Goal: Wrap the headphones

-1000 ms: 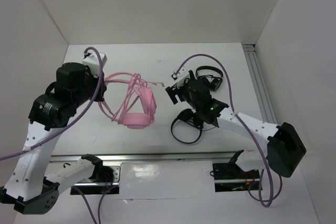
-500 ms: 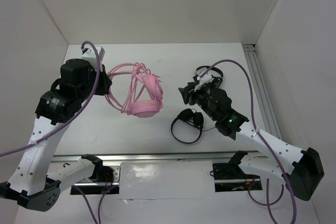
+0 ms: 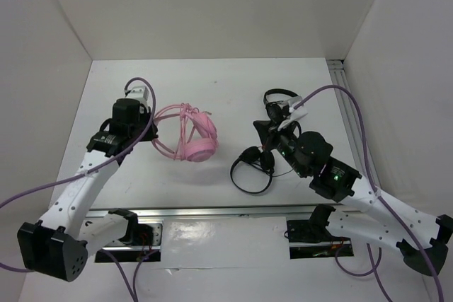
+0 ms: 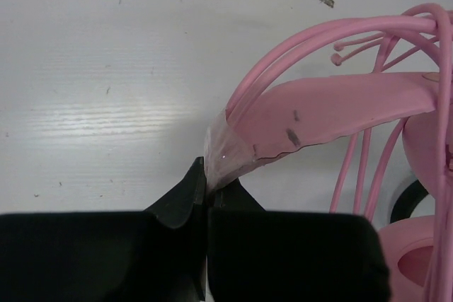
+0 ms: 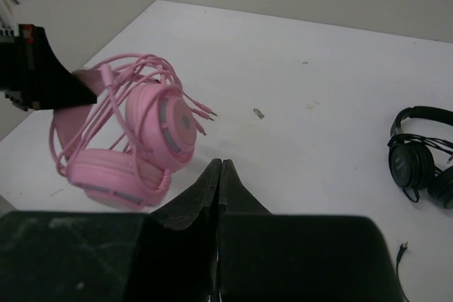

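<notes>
The pink headphones [image 3: 192, 136] hang sideways from my left gripper [image 3: 153, 131], low over the white table [image 3: 212, 79]. In the left wrist view that gripper [image 4: 210, 187] is shut on the end of the flat pink headband strap [image 4: 333, 109], under the wire hoops. The thin pink cable [image 5: 113, 76] is looped round the headset [image 5: 134, 143], and its plug ends [image 5: 205, 112] stick out to the right. My right gripper [image 5: 221, 166] is shut with nothing in it. It stands apart to the right of the headset, over the table [image 3: 265, 127].
Two small black headphones lie by the right arm: one [image 3: 282, 104] behind the right gripper, also seen at the right edge of the right wrist view [image 5: 417, 157], and one [image 3: 252, 169] in front of it. White walls close in the table. A metal rail [image 3: 350, 114] runs along its right edge.
The right gripper has drawn back to the right, away from the cable end, and shut empty. The left arm has brought the headphones lower and nearer, still gripped.
</notes>
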`<state>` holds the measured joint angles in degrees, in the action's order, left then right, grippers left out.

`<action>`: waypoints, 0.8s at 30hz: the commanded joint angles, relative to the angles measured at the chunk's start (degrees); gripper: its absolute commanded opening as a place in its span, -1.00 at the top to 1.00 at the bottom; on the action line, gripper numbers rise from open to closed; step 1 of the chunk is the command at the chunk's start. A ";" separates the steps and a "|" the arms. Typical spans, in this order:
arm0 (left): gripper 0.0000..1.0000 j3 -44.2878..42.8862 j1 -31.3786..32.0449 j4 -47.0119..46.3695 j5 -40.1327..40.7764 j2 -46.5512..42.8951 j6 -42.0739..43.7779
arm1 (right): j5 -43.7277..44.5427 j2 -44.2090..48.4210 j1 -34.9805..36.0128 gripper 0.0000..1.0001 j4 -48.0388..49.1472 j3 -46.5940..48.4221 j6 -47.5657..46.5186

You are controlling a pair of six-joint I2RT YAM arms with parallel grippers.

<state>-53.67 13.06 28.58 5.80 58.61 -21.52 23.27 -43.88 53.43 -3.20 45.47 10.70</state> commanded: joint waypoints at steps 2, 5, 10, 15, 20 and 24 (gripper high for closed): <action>1.00 3.12 -4.34 -17.93 -6.49 2.72 -6.24 | 3.36 0.55 1.68 1.00 -5.76 3.22 1.69; 1.00 4.53 -6.46 -21.36 -10.45 5.02 -7.30 | 2.76 1.16 2.21 1.00 -6.29 2.69 1.69; 1.00 5.07 -7.00 -23.74 -8.80 9.32 -8.45 | 1.70 1.16 2.21 1.00 -5.24 1.55 1.69; 1.00 7.35 -5.51 -29.87 -5.20 13.44 -8.98 | 1.17 -0.07 2.21 1.00 -4.71 1.02 1.17; 1.00 7.88 -3.57 -33.92 -2.11 18.20 -8.98 | 0.46 -0.07 2.21 1.00 -4.71 1.02 1.17; 1.00 5.16 -1.47 -35.87 2.53 23.47 -7.49 | -0.67 -0.07 2.73 1.00 -5.23 0.49 1.17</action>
<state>-45.34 10.24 2.11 6.02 80.66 -27.22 23.49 -44.03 55.37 -8.64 46.17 11.73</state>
